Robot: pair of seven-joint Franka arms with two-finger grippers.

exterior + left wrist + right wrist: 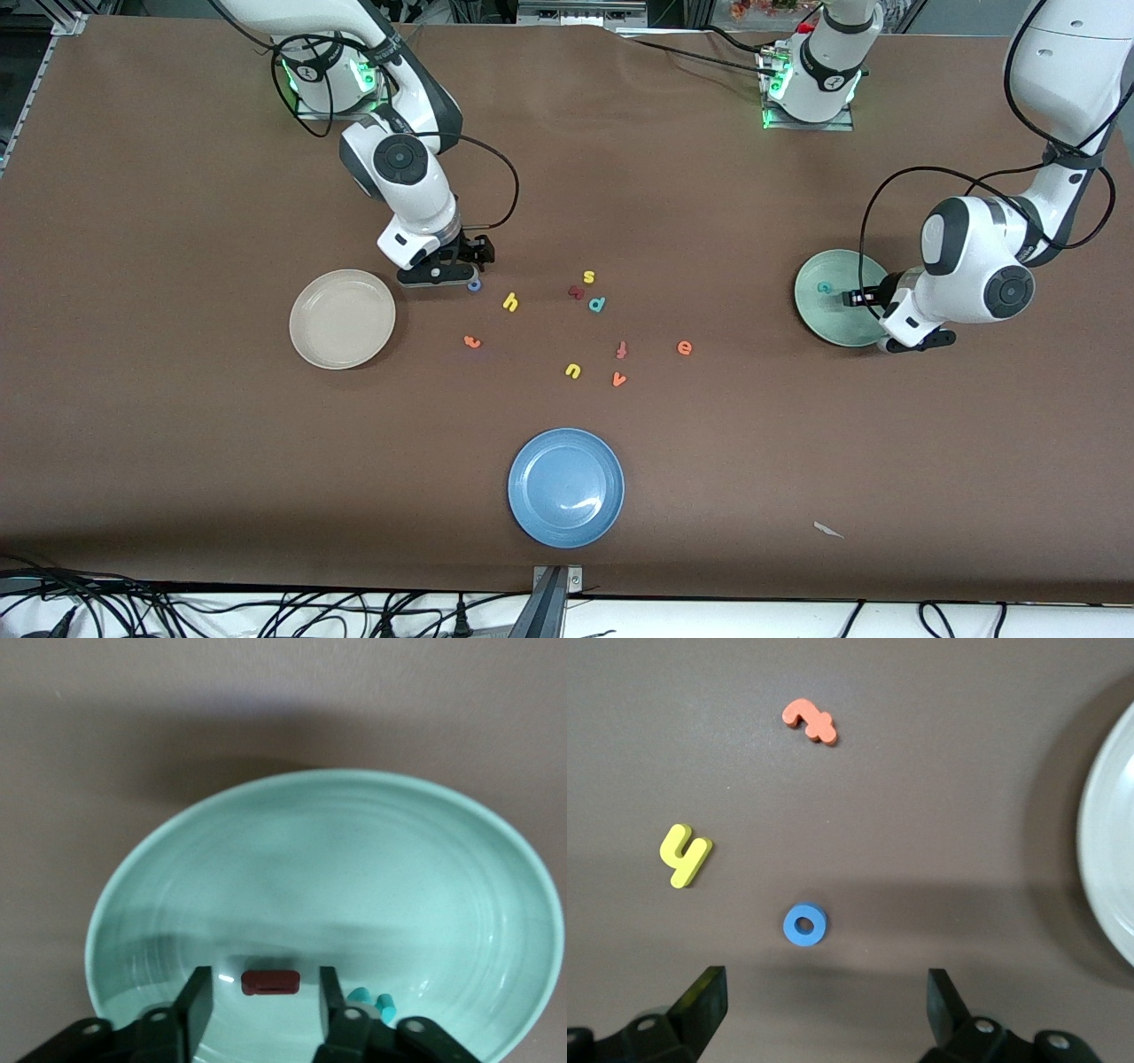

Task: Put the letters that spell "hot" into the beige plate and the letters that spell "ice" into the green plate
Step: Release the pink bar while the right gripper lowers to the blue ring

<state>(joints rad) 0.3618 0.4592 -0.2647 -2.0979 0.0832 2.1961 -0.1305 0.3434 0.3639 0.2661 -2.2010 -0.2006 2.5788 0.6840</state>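
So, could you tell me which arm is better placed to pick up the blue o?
Right. The right gripper hangs open directly over the blue o, near the beige plate; the left gripper is at the green plate, dropping the i.

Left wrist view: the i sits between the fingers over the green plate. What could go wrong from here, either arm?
1. The i sits between the left hand's parted fingers over the green plate; it may stick to a pad and lift out again.
2. The right hand is open over the o; the h lies close and could get nudged.
3. The e lies near the f and v: wrong-pick risk.
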